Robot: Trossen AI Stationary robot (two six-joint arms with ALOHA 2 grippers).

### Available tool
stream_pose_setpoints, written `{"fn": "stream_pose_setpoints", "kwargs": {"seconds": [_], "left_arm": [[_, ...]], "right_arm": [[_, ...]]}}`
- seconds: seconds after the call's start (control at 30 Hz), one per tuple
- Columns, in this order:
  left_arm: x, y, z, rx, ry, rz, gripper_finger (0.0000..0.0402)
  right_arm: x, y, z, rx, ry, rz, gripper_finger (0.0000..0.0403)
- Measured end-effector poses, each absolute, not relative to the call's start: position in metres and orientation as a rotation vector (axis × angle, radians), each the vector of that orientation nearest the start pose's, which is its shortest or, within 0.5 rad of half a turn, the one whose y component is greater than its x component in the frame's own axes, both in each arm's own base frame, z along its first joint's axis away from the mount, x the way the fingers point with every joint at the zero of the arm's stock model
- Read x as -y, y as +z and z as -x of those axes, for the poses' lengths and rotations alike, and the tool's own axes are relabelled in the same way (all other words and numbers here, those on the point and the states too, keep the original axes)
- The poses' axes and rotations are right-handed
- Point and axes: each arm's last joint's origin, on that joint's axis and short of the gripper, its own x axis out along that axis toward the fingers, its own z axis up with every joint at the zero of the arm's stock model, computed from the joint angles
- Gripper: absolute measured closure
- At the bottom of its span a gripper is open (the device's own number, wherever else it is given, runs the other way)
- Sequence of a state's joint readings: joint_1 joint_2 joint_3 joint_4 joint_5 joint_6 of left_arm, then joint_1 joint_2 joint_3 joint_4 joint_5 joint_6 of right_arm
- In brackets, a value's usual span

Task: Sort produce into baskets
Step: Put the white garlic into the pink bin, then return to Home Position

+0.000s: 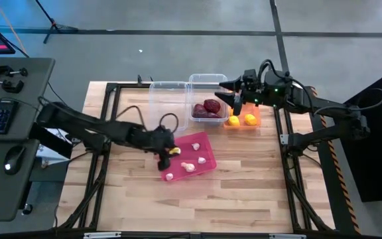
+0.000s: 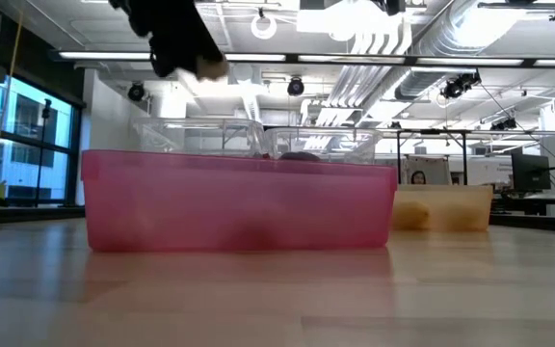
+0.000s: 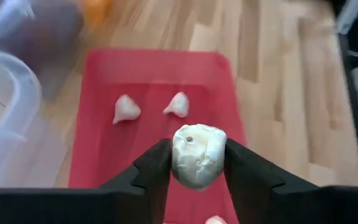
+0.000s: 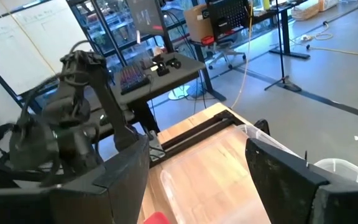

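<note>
High view, wooden table (image 1: 257,192), grey floor (image 1: 178,40), keyboard desk (image 1: 12,133) beside

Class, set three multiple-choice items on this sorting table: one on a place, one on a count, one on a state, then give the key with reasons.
1. Where do the dark red pieces lie?
A. in a clear bin
B. in the pink bin
C. on the bare table

2. How many yellow-orange fruits are in the orange bin?
A. none
B. two
C. five

3. What is the left claw doing?
A. hanging empty
B. gripping a lemon
C. holding a garlic bulb over the pink bin

Key:
1 A: the dark red pieces sit in the clear bin.
2 B: two fruits show in the orange bin.
3 C: the left claw has a garlic bulb between its fingers above the pink bin.
</note>
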State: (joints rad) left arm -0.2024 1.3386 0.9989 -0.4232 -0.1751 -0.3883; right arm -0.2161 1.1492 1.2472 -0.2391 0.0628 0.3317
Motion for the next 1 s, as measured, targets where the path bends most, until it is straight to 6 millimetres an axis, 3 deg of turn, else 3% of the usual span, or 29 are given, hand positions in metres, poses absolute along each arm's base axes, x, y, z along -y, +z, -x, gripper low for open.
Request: {"fn": "stream_pose_setpoints", "kwargs": {"seconds": [0.17, 0.33, 0.43, 0.53, 0.67, 0.83, 0.93, 1.0], "left_arm": [[0.050, 0.257, -0.291, -0.788, 0.147, 0.247, 0.0230], [0.042, 0.282, -0.290, -0.768, 0.143, 0.155, 0.0193], [0.033, 0.321, -0.274, -0.738, 0.206, 0.084, 0.0186], [0.024, 0.358, -0.247, -0.638, 0.297, 0.048, 0.0186], [0.015, 0.376, -0.208, -0.432, 0.390, 0.088, 0.0195], [0.009, 0.352, -0.175, -0.182, 0.423, 0.174, 0.0243], [0.008, 0.324, -0.166, -0.046, 0.395, 0.220, 0.0298], [0.007, 0.307, -0.162, 0.040, 0.334, 0.232, 0.0346]], "right_arm": [[0.054, 0.413, -0.239, -0.107, -0.301, -0.341, 0.0146], [0.054, 0.414, -0.236, -0.107, -0.301, -0.334, 0.0146], [0.051, 0.420, -0.224, -0.098, -0.298, -0.313, 0.0146], [0.047, 0.426, -0.205, -0.107, -0.298, -0.295, 0.0146], [0.042, 0.427, -0.185, -0.152, -0.300, -0.301, 0.0146], [0.037, 0.427, -0.172, -0.182, -0.249, -0.374, 0.0147], [0.033, 0.413, -0.160, -0.353, -0.236, -0.383, 0.0166], [0.029, 0.402, -0.152, -0.481, -0.255, -0.413, 0.0200]]}}
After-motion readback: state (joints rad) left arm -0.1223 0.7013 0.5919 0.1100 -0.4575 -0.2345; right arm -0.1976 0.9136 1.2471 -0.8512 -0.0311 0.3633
